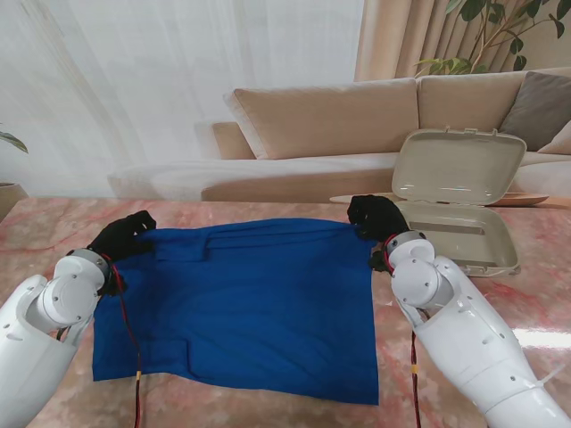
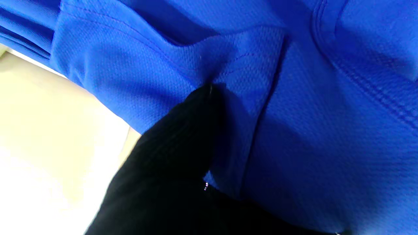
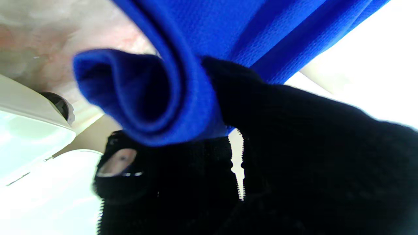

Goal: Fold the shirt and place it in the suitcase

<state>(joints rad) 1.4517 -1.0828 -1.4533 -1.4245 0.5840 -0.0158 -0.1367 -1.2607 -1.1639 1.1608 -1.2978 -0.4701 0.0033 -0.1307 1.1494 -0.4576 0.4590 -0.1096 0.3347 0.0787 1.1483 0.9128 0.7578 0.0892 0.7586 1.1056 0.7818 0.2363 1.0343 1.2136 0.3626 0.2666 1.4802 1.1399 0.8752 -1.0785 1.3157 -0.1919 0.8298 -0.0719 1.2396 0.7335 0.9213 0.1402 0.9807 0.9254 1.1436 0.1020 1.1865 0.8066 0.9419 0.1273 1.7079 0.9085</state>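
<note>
Folding is barely begun: left hand [image 1: 122, 235] and right hand [image 1: 376, 217] each pinch a far corner of the spread shirt [image 1: 241, 303], suitcase [image 1: 459, 201] open and unpacked.

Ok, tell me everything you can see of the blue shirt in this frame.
The bright blue knit shirt lies spread on the pink marble table, mostly flat, with folded layers along its far edge. Its weave looks like fine mesh with stitched seams. The black-gloved left hand pinches the far left corner, the right hand grips the rolled far right corner. The open beige suitcase sits to its right.
</note>
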